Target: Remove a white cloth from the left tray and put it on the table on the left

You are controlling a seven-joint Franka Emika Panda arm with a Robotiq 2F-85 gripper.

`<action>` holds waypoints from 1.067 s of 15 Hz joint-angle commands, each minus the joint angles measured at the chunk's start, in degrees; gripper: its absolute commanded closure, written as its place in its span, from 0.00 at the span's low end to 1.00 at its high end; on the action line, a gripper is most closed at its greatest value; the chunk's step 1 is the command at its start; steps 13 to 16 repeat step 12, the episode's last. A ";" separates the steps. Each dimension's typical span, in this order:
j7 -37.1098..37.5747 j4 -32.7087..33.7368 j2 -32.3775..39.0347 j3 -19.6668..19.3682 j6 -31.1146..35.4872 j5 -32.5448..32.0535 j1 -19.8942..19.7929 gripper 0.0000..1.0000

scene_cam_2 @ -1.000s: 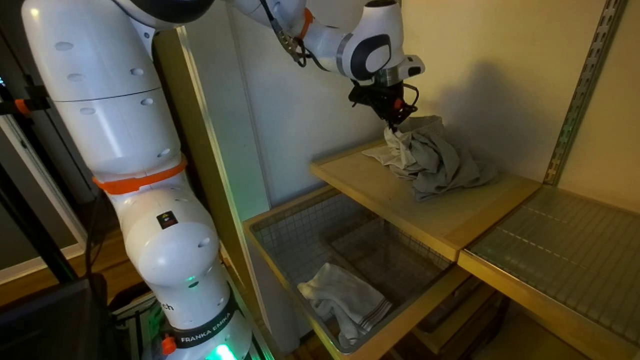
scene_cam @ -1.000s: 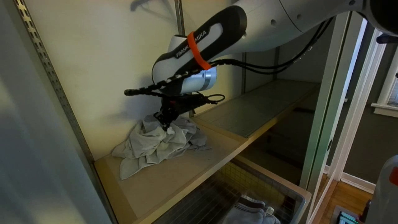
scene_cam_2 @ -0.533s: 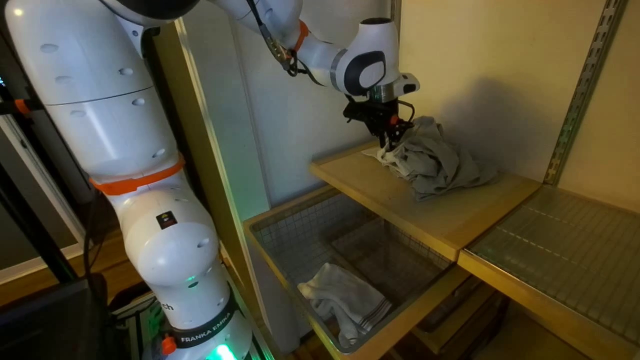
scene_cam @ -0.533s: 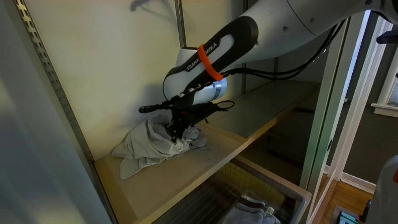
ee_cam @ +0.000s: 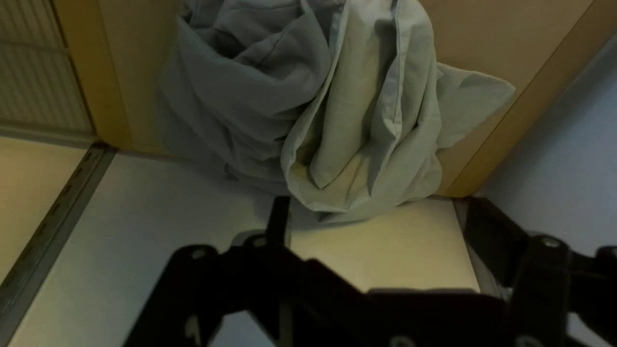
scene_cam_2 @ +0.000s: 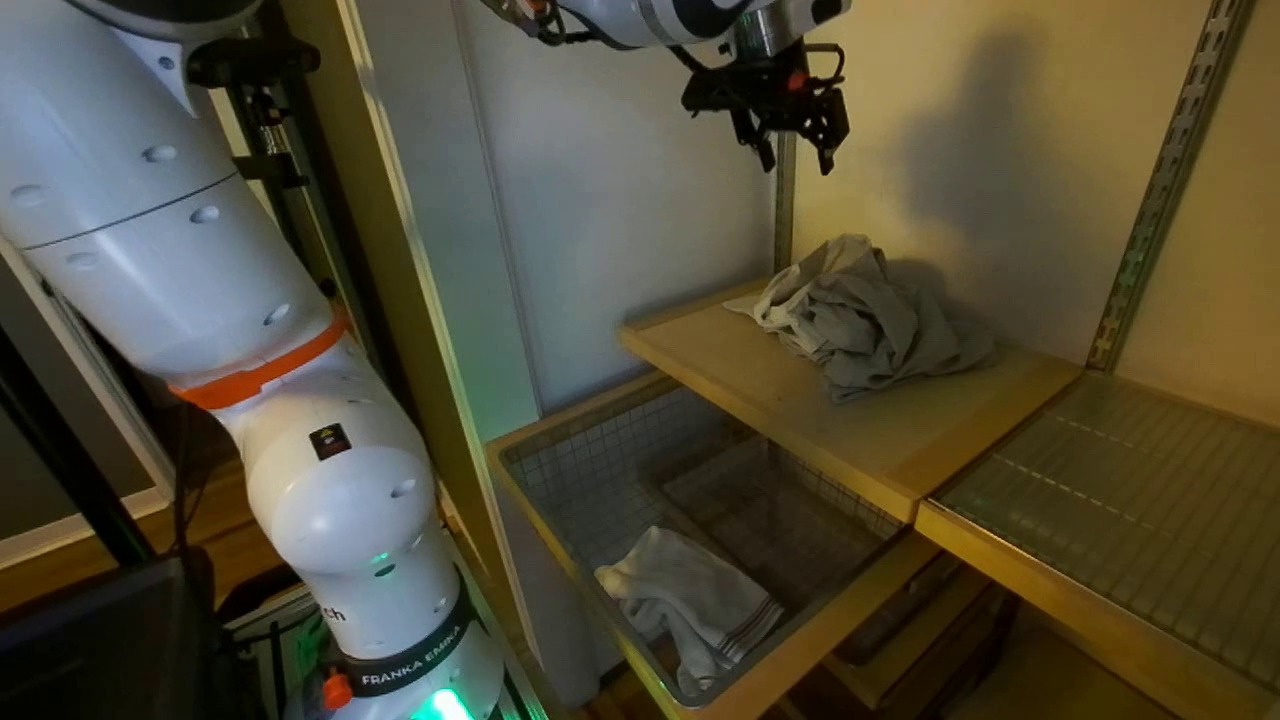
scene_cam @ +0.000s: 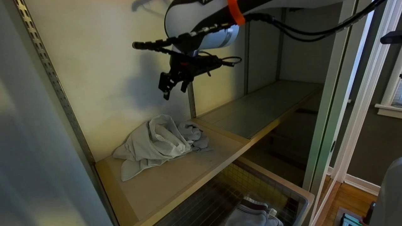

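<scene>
The crumpled cloth [scene_cam: 160, 144] is showing matt, wrinkled fabric, the striped towel [scene_cam_2: 700, 595] is looking just as matt and soft, and the table [scene_cam: 176, 174] is presenting smooth pale wood with a faint sheen. The arm casing [scene_cam_2: 340, 510] is gleaming smooth, white and glossy, while the hand [scene_cam_2: 797, 164] is looking matt black, its screw heads [ee_cam: 549, 242] shining faintly. The slotted upright [scene_cam_2: 1165, 190] is showing dull grey metal, the basket [scene_cam_2: 620, 430] thin wire mesh.
</scene>
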 commanded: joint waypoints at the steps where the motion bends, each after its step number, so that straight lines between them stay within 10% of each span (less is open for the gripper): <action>1: 7.68 0.85 -5.70 2.29 -8.07 -8.70 -1.73 0.00; 6: 6.68 6.51 -8.16 0.91 -28.30 -1.13 0.96 0.00; 16: 6.51 6.23 -8.34 0.77 -26.76 1.55 0.66 0.00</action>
